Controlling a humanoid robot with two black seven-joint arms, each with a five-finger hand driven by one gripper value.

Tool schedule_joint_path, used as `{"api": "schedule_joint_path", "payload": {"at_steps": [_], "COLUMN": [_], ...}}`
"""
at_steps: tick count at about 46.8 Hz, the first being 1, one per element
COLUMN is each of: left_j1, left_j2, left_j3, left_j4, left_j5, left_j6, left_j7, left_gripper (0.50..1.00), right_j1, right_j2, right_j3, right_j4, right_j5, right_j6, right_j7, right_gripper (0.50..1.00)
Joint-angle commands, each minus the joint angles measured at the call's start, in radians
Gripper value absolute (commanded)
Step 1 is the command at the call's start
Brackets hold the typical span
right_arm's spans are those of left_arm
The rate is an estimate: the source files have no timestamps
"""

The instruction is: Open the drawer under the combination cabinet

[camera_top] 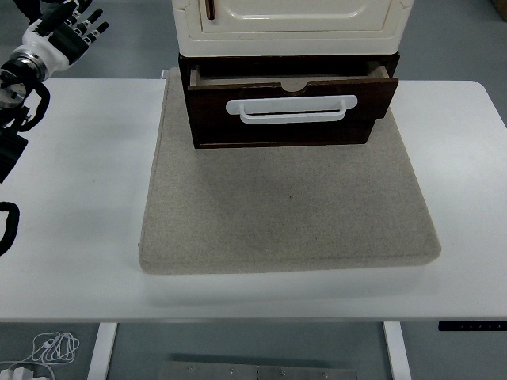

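The left hand [67, 32] is up at 10 o'clock in the picture, past the far left corner of the white table [71, 198]. Its fingers [89, 24] are spread apart and hold nothing. The black arm runs down the left edge. The right hand is not in the picture.

The drawer [289, 111] sits at 12 o'clock, under the cream cabinet [289, 28]. It is dark brown wood and it already pokes out a little way, so you can see a thin strip of its inside. On its front is 1 white handle [291, 109], a long bar with a gap behind it. That bar looks like the best place to hook fingers and pull. The wood looks hard and stiff. The drawer will likely slide, but the cabinet stands on a soft grey mat [289, 214], so the whole thing may shift if pulled hard.

The top of the cabinet is cut off by the picture edge. What lies inside the drawer is too dark to make out.
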Motion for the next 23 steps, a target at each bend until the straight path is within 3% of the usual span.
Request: {"api": "schedule_joint_path", "payload": {"at_steps": [1,15,23], "left_j1": [0.021,0.043,0.047], "left_j2": [-0.032,-0.12,-0.129], "left_j3": [-0.004,-0.003,-0.004], "left_j4": [-0.002,-0.003,-0.005], "left_j5": [-0.001,-0.001,-0.002], "left_j6": [-0.004,-0.041,-0.054], "left_j7": [-0.005,-0.019,-0.039], "left_gripper": [1.0,1.0,1.0], "right_j1": [-0.004,-0.01,-0.012], "right_j2": [0.0,0.0,0.0], "right_j3": [0.001,0.001,0.002], "right_j4": [0.0,0.0,0.0], "right_j5": [0.0,0.0,0.0], "right_j6": [0.0,0.0,-0.001], "right_j7": [0.0,0.0,-0.002], "right_gripper": [0.926,0.926,0.926]}}
